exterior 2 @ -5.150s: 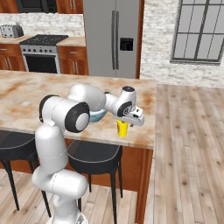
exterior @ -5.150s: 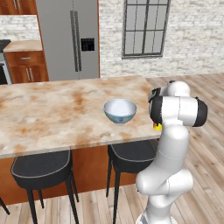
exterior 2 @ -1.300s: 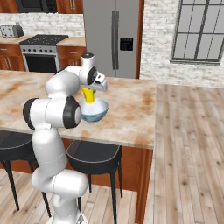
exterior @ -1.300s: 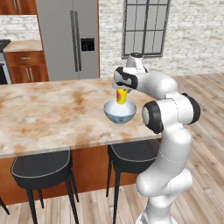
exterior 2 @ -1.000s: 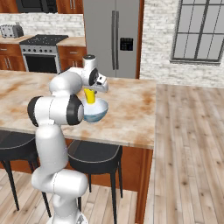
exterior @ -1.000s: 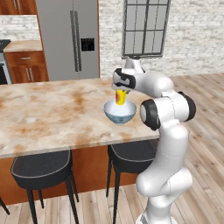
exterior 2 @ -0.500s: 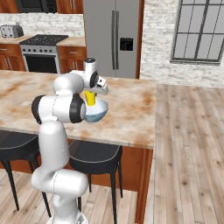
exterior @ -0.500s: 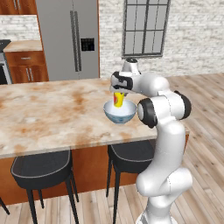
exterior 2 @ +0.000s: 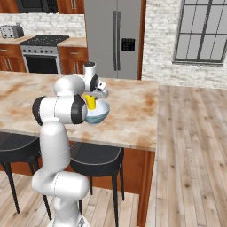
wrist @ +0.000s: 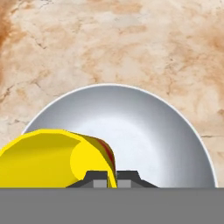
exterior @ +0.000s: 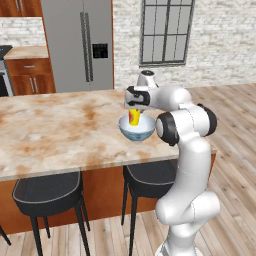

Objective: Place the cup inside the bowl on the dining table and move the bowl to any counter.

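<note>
While pinched: the jaws (wrist: 111, 177) grip the rim wall of the small yellow tumbler with a red patch (wrist: 52, 157).
Tumbler: hangs from the jaws, dipping into the round pale blue-grey bowl (exterior: 137, 132).
Bowl: rests on the beige rust-veined marble tabletop (exterior: 55, 135), near its right end.
Underneath: black round stools (exterior: 47, 192).

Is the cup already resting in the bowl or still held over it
Still held: the gripper is shut on the cup's rim, with its lower part dipping into the bowl.
</note>
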### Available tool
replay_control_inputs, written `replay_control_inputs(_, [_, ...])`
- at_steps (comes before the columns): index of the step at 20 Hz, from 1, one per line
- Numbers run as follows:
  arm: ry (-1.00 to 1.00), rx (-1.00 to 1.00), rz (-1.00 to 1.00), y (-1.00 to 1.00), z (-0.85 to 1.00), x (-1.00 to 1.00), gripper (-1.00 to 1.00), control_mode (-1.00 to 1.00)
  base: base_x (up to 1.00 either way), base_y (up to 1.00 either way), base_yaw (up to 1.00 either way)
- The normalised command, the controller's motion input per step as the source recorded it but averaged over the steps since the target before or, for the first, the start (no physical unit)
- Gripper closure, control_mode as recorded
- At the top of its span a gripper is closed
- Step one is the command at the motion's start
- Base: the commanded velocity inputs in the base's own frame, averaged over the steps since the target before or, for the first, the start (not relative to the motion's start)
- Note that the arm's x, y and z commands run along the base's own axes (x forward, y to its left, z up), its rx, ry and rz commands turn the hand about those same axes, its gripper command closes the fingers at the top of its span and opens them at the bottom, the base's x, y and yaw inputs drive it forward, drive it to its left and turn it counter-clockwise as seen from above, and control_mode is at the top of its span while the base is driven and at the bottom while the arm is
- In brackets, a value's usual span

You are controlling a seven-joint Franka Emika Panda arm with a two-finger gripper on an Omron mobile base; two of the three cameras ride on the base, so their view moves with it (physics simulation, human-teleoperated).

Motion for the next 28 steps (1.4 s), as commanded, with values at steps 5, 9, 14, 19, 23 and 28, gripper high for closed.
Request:
replay_control_inputs(5, [0.0,-0.03,0.0,0.0,-0.13,0.0,1.0,-1.0,0.0,0.0,0.0])
replay_control_inputs(9, [0.0,0.0,0.0,0.0,-0.18,0.07,1.0,-1.0,0.0,0.0,0.0])
replay_control_inputs(14, [0.0,0.0,0.0,0.0,-0.26,0.11,1.0,-1.0,0.0,0.0,0.0])
replay_control_inputs(19, [-0.02,0.0,0.0,0.0,-0.12,0.21,1.0,-1.0,0.0,0.0,0.0])
replay_control_inputs(23, [0.0,0.0,0.0,0.0,-0.07,0.13,1.0,-1.0,0.0,0.0,0.0])
replay_control_inputs(28, [0.0,0.0,0.0,0.0,0.0,0.0,1.0,-1.0,0.0,0.0,0.0])
